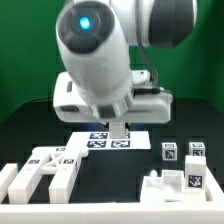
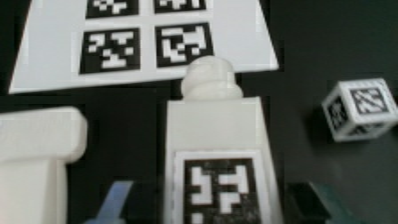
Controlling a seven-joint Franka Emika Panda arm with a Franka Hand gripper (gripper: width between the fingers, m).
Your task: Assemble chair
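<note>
My gripper (image 2: 224, 205) is shut on a long white chair leg (image 2: 217, 135). The leg has a square tag on its face and a rounded peg at its far end. One finger (image 2: 121, 200) shows on each side of the leg. In the exterior view the gripper (image 1: 120, 128) hangs under the big white arm, with the leg (image 1: 120, 131) just above the marker board (image 1: 98, 141). Other chair parts lie apart on the table: tagged slabs (image 1: 50, 165) at the exterior view's left and a chunky block (image 1: 182, 180) at its right.
Two small tagged cubes (image 1: 170, 151) (image 1: 197, 151) stand at the exterior view's right. The wrist view shows one cube (image 2: 365, 108) beside the leg, a white block (image 2: 39, 160) on the leg's other side, and the marker board (image 2: 143, 40) beyond the peg.
</note>
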